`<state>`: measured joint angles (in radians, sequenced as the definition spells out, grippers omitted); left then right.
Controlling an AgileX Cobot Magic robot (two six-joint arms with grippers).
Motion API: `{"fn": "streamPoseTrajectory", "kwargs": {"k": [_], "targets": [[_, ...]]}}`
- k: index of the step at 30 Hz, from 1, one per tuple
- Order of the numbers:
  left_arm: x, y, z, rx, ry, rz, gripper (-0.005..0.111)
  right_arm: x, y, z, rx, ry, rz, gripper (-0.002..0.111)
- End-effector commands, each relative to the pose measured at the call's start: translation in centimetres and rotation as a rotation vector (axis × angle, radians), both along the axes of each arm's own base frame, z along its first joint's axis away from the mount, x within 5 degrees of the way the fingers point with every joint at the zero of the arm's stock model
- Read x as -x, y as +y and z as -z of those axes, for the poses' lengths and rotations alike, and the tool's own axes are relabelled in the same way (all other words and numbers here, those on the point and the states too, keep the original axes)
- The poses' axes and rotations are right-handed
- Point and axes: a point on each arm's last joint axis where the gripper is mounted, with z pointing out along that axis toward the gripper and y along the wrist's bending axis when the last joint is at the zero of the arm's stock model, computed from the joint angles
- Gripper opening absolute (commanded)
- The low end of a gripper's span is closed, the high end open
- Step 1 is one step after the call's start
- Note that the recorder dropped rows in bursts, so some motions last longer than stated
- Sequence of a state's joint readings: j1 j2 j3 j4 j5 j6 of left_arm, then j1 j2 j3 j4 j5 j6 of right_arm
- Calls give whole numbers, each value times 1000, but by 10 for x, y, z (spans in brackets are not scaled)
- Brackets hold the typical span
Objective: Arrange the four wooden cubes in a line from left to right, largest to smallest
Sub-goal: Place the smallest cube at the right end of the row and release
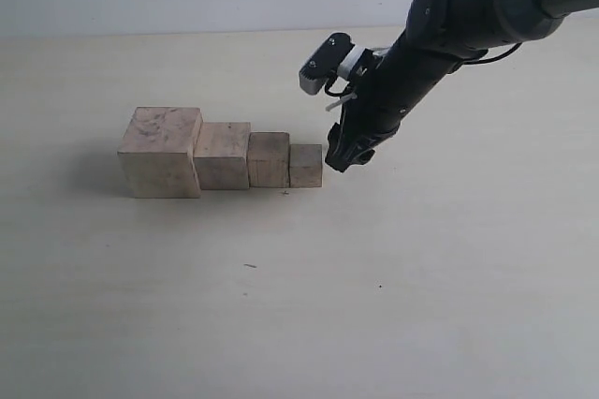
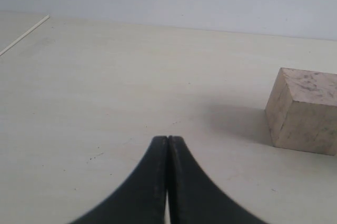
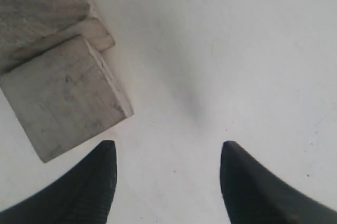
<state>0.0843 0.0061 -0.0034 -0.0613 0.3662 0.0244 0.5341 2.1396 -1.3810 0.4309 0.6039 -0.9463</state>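
Wooden and pale, the four cubes stand in a close row on the table (image 1: pixel 421 277): the largest cube (image 1: pixel 161 151) at the left, then the second cube (image 1: pixel 222 155), the third cube (image 1: pixel 269 159) and the smallest cube (image 1: pixel 306 165) at the right end. The order looks complete, so the step in hand seems to be the right gripper coming against the smallest cube to push the row together. The right end effector (image 1: pixel 341 157) hangs just beside the smallest cube, its jaws wide and empty. The left end effector (image 2: pixel 167 142) is pinched together on nothing, apart from the largest cube. Next, the right arm should move left against the smallest cube, nudging the row slightly left.
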Motion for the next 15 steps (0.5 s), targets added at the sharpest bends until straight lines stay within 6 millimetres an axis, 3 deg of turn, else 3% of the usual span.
{"fn": "streamPoseTrajectory", "kwargs": {"k": [1,15], "targets": [[0,0,0,-4,-16,5,0,1,1,-4,-15,9,13,55],[0,0,0,-4,-16,5,0,1,3,-5,-47,13,43,55]]}}
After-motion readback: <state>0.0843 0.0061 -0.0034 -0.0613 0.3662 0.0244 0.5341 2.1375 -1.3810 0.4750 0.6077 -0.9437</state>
